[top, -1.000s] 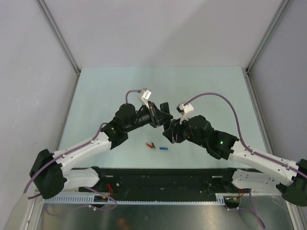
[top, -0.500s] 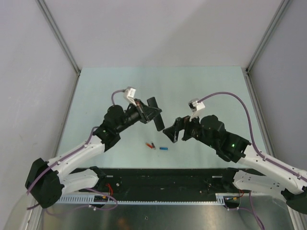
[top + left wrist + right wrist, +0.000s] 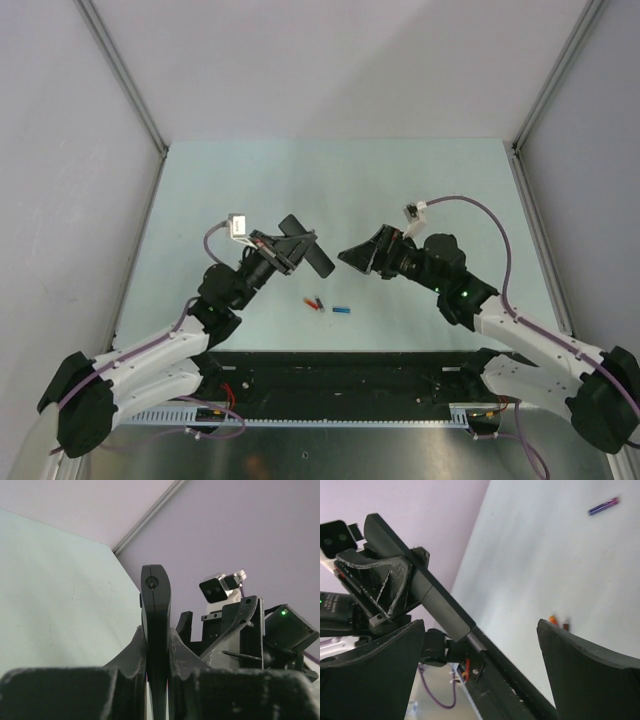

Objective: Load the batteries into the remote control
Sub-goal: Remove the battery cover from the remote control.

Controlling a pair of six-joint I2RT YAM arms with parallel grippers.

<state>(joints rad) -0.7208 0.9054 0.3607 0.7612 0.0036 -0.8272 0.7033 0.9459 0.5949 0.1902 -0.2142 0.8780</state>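
My left gripper (image 3: 297, 248) is shut on the remote control (image 3: 323, 265), a slim black bar held off the table, tilted. In the left wrist view the remote (image 3: 155, 605) stands edge-on between the fingers (image 3: 131, 647). My right gripper (image 3: 352, 256) is open and empty, pointing at the remote from the right with a small gap. In the right wrist view the remote (image 3: 422, 582) shows at upper left, outside the wide-open gripper (image 3: 480, 625). A blue battery (image 3: 342, 310) and a red-orange battery (image 3: 313, 300) lie on the table below both grippers, also seen in the right wrist view (image 3: 603, 506) (image 3: 553, 619).
The pale green table (image 3: 330, 180) is bounded by grey walls and metal corner posts (image 3: 125, 75). A black base rail (image 3: 340, 375) runs along the near edge. A small dark piece (image 3: 321, 301) lies beside the red-orange battery.
The two grippers were close together at the remote; they have drawn apart. The left arm carried the remote left and tilted it. The right gripper has opened fully.
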